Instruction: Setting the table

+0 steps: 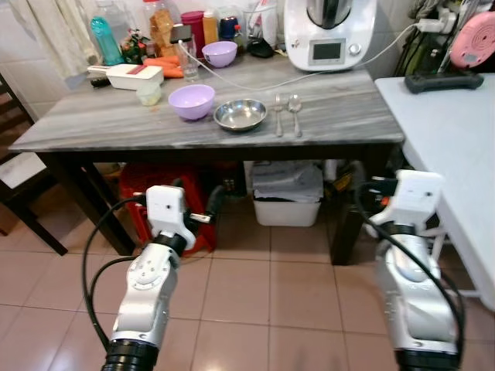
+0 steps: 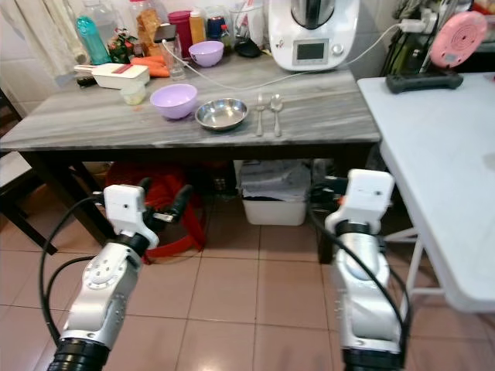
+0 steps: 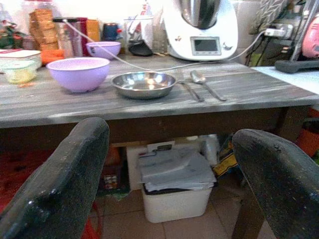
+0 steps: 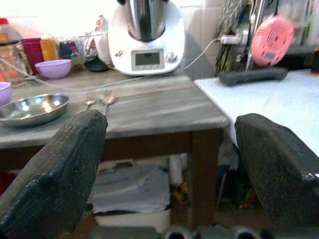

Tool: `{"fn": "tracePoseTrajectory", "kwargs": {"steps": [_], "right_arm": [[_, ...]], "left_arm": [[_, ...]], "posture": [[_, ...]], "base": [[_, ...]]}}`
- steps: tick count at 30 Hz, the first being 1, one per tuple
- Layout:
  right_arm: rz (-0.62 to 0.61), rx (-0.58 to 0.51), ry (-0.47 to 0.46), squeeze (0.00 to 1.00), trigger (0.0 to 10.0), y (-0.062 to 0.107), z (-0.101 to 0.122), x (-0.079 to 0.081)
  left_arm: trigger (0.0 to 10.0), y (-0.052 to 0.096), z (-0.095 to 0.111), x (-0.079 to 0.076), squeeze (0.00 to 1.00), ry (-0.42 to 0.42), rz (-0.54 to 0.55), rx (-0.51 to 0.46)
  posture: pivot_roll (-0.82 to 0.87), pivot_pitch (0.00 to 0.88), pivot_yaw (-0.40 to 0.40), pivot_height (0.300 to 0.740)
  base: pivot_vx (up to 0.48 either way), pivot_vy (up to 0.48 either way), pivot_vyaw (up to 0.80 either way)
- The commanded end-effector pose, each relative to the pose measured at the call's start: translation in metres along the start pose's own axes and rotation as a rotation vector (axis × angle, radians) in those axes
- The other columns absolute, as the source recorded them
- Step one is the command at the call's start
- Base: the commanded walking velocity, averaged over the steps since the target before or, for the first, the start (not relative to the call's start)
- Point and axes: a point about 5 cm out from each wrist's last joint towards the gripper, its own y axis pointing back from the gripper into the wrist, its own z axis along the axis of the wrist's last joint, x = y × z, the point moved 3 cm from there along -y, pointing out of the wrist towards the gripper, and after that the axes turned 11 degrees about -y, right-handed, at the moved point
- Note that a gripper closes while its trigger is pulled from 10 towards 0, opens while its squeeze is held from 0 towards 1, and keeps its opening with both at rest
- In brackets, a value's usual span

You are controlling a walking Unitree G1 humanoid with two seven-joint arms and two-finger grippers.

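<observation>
Hovering grippers: left gripper (image 3: pixel 169 184) and right gripper (image 4: pixel 169 174) held higher than the worktop's (image 1: pixel 116 124) front edge, jaws released.
Front edge: steel bowl (image 1: pixel 240 114), spoon (image 1: pixel 295 105).

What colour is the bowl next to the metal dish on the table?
Light purple bowl, beside the metal dish; clearest in the left wrist view.

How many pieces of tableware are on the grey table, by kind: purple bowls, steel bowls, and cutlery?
Purple bowls: 2, the front purple bowl and the back purple bowl.
Steel bowls: 1, the steel bowl.
Cutlery: 2, the fork and the spoon, lying side by side to the right of the steel bowl.
Total: 5.
</observation>
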Motion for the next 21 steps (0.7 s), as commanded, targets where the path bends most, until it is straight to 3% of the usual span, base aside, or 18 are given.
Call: {"fn": "tracePoseTrajectory", "kwargs": {"steps": [1,21], "right_arm": [[0.027,0.002,-0.014,0.0,10.0,-0.0025,-0.0002,0.0116],[0.024,0.008,-0.026,0.0,10.0,-0.0049,-0.0025,0.0134]], "left_arm": [[10.0,0.0008,-0.0009,0.0086,0.0,-0.015,0.021,0.004],[10.0,-0.0017,-0.0002,0.0048,0.0,-0.008,0.001,-0.002]], "posture": [[-0.1,0.038,0.088,0.74],[-0.1,0.038,0.091,0.74]], "base": [[0.0,-0.48,0.0],[0.0,-0.48,-0.09]]}}
